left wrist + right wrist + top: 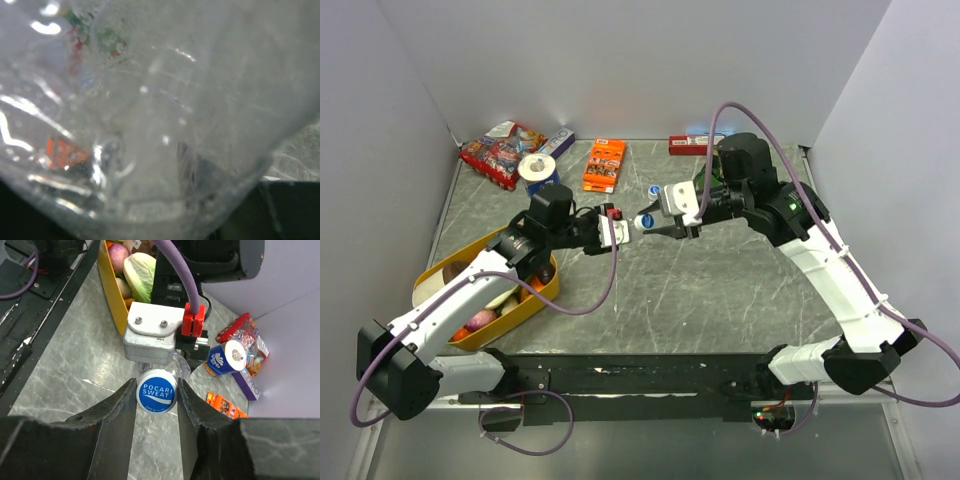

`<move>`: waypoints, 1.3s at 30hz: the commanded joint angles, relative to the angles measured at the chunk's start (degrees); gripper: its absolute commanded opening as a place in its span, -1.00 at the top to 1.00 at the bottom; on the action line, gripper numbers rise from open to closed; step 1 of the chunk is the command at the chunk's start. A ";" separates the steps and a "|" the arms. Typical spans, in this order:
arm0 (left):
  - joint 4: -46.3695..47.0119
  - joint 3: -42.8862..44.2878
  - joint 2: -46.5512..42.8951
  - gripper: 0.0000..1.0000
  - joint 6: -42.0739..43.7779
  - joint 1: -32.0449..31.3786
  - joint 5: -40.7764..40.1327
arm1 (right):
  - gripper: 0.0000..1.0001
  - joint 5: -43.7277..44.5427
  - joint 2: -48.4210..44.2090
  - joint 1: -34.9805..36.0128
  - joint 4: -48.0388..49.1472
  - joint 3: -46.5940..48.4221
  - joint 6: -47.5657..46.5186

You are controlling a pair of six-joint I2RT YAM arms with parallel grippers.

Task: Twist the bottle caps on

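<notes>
Nearest on the left, a yellow tray (pixel 545 290) of vegetables sits at the table's edge, beside the left arm. Further in, over the middle of the grey marbled table (pixel 720 290), the two arms meet tip to tip. The left gripper (pixel 616 230) holds a small clear bottle (pixel 181 364) with its mouth turned toward the right arm. Its wrist view is filled with blurred clear plastic, so the jaws themselves are hidden, but they seem closed on the bottle. The right gripper (pixel 156 386) stands narrow, its two black fingers (pixel 120 410) pressed to either side of a blue bottle cap (pixel 156 391). That cap sits right at the bottle's mouth. Just beyond the grippers, a second blue cap (pixel 653 189) lies on the table. Farther back are an orange packet (pixel 604 165), a blue container (pixel 536 168) and a red snack bag (pixel 500 150).
</notes>
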 commanded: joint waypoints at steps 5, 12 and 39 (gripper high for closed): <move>37.17 -7.09 -0.78 0.98 -15.99 -10.62 -33.33 | 1.00 11.17 -4.00 -0.08 32.09 -10.25 36.40; 38.86 -5.07 1.52 0.98 -23.71 -13.36 -39.18 | 1.00 15.23 -4.09 2.29 32.64 -9.65 44.08; 40.18 -9.47 -5.87 0.86 -42.80 -12.57 -31.81 | 1.00 17.35 0.65 -0.26 32.73 -9.12 53.57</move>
